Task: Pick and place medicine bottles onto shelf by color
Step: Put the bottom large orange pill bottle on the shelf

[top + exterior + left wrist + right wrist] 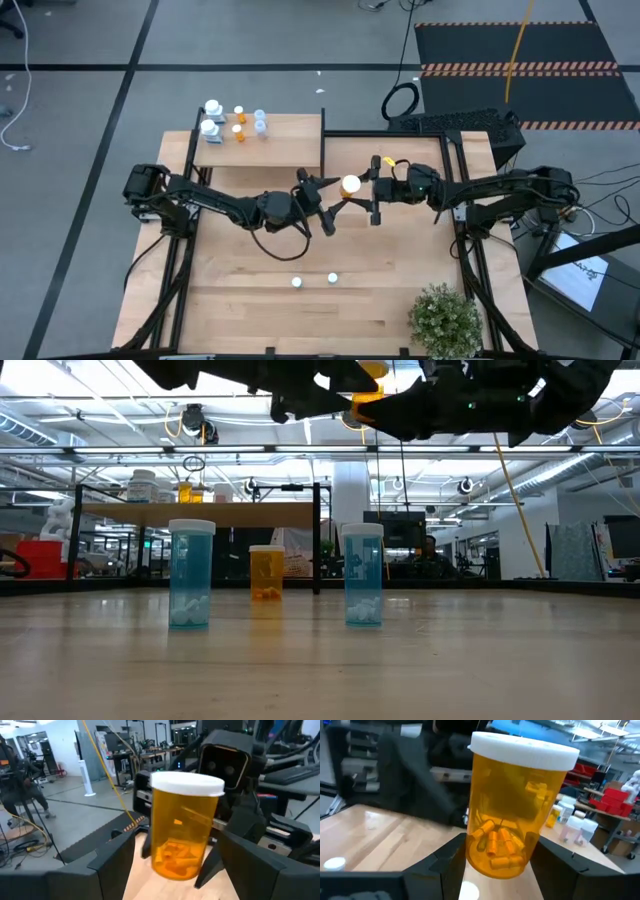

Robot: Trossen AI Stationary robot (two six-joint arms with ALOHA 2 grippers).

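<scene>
1. Farthest from the shelf (290,150), on the open counter (240,300): two pale blue bottles (192,574) stand upright, white caps on. A loose orange bottle (266,572) stands upright behind them, nearer the shelf.
2. Closer to the shelf, off its black-panel end and above the counter: the held orange bottle (350,185) hangs between both arms. Its long axis is upright, with a white cap on top, a clear amber body and orange capsules at the bottom.
3. The right end effector (360,188) is clamped on that bottle's body, fingers pressed to either side.
4. The left end effector (335,200) faces it with its jaws spread, flanking the bottle without touching it.
5. On the shelf: white bottles (211,118) sit at the end away from the panel, orange bottles (238,122) in the middle and bluish-clear ones (261,122) beside those.
6. Judgement: the bottle should travel from the right end effector to the orange group. The left arm is nearer the shelf.
</scene>
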